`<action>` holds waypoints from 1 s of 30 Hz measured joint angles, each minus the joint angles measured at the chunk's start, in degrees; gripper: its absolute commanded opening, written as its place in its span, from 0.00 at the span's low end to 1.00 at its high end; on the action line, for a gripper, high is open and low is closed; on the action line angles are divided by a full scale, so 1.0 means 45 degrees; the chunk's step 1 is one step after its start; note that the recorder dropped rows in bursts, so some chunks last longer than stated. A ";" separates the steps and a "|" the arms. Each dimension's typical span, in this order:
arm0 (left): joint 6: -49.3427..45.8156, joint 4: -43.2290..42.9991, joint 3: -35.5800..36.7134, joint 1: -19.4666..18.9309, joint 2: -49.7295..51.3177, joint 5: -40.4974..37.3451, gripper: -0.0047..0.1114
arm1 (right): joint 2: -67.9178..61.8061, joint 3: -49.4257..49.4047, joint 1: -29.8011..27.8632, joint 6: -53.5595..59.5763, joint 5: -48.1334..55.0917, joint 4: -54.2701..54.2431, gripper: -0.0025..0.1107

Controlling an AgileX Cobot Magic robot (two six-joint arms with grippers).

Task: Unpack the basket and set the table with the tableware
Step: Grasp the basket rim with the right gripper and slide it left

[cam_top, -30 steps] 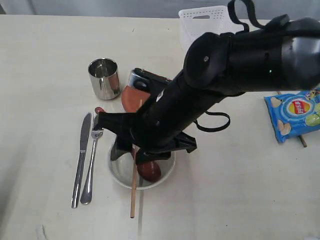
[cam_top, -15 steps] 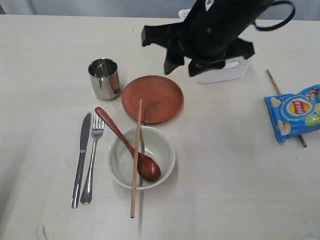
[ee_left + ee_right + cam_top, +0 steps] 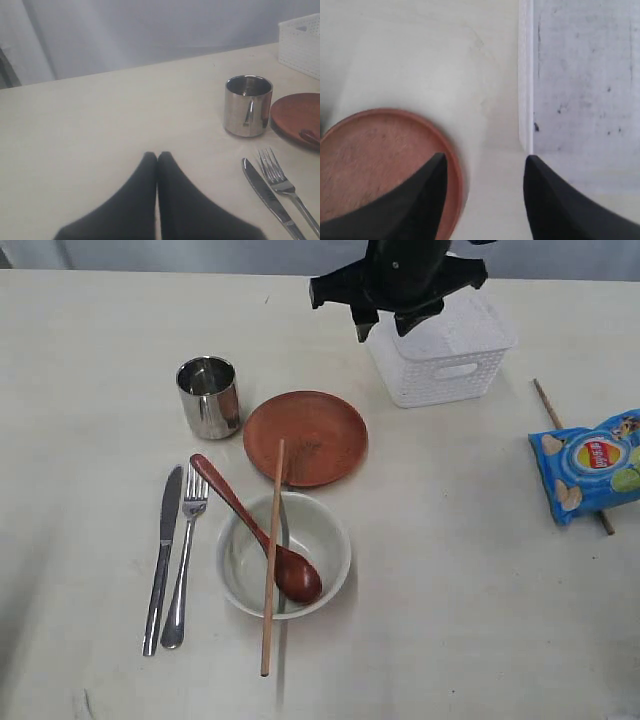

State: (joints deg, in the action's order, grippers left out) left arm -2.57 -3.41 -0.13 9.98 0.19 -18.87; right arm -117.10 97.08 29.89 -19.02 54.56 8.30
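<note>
Pale cream table (image 3: 480, 640) on all sides, with plenty of bare top. The right gripper (image 3: 485, 159) hovers with its fingers (image 3: 431, 200) spread and nothing between them. The white basket (image 3: 445, 350) has its wall just off one fingertip, and what shows of its floor is bare, so unpacking looks done. A blue crisp packet (image 3: 590, 465) lies well out past the basket. The brown plate (image 3: 305, 437) has its rim under the other fingertip.

Beyond the plate from those fingers sits the cream bowl (image 3: 232, 562), with the steel cup (image 3: 208, 397) off to the side and the knife (image 3: 163, 560) and fork (image 3: 183, 570) beside the bowl. The wooden spoon (image 3: 250, 525) and one chopstick (image 3: 270, 610) lie across the bowl.

The left gripper (image 3: 157, 156) is pressed together and empty, well above open table, with the cup ahead of its tips.

My read is that the setting step is nearly finished. The second chopstick (image 3: 548, 405) lies stranded, its middle under the packet. Next comes a pinch on the basket's near rim, then a shift of the basket.
</note>
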 measured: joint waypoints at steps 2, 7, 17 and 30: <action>0.0000 0.0000 0.0000 0.0000 0.0000 0.0000 0.04 | -0.0748 0.0715 -0.0007 0.0075 0.0000 0.0429 0.43; 0.0000 0.0000 0.0000 0.0000 0.0000 0.0000 0.04 | -0.2471 0.2520 -0.0007 0.0134 0.0039 0.1760 0.43; 0.0000 0.0000 0.0000 0.0000 0.0000 0.0000 0.04 | -0.4028 0.3773 -0.0260 0.0229 0.0286 0.2726 0.17; 0.0000 0.0000 0.0000 0.0000 0.0000 0.0000 0.04 | -0.4136 0.3799 -0.0329 0.6302 -0.0890 0.1230 0.02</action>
State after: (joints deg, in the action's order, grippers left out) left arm -2.57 -3.41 -0.13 9.98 0.19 -18.87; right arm -135.71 114.18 28.41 9.34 50.56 13.83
